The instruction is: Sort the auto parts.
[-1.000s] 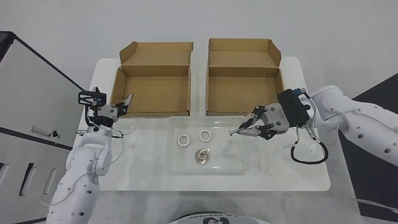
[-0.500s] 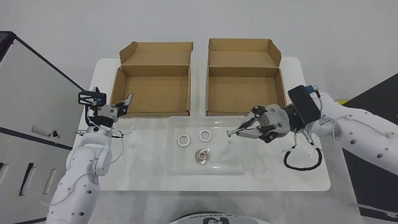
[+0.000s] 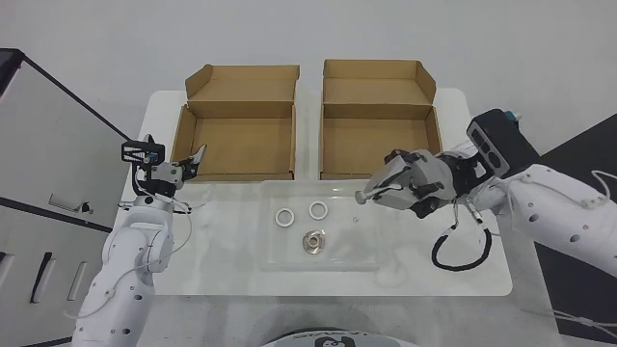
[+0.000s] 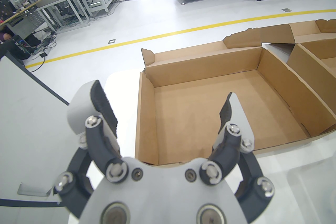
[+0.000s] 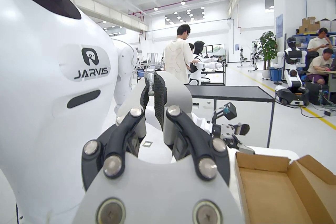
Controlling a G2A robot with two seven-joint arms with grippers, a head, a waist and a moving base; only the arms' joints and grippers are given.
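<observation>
One threaded bolt point(image 5: 150, 83) is sitting clamped in the right hand point(image 3: 363, 197); two white rings point(image 3: 318, 210) and a metal part point(image 3: 312, 242) are lying between both hands; the left hand point(image 3: 198, 154) is gaping wide beside a cardboard box point(image 3: 236, 145).

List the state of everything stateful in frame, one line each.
left box: flaps open, empty
right box: flaps open, empty
left hand: open, empty, at the left box's near corner
right hand: shut on bolt, over the tray
white rings: two, lying flat in the tray, apart
metal flanged part: lying in the tray, nothing touching it
</observation>
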